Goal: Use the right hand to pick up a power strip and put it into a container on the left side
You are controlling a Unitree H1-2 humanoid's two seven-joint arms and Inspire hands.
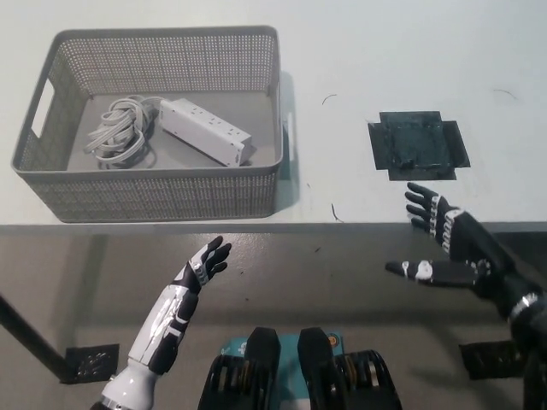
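The power strip (203, 130) lies inside the grey mesh container (154, 195) at the left part of the white counter (359, 51). It rests on the container's floor, set at a slant, with its outlets facing up and its right end near the container's right wall. Its coiled cord (115, 132) sits bundled just beside it, toward the container's left side.

The black right robot hand (444, 248) is well apart from the power strip, off to the right and nearer the robot, hanging at the counter's front edge. It holds nothing; its fingers are spread apart, the upper ones overlapping the counter's edge and the thumb pointing toward picture left over the floor below. A dark taped square (417, 145) marks the counter just beyond this hand, with nothing standing on it.

The white left robot hand (203, 263) hangs below the counter's front edge, under the container's right half, also holding nothing, its dark-tipped fingers loosely apart and pointing up toward the container. It touches neither the container nor the counter.
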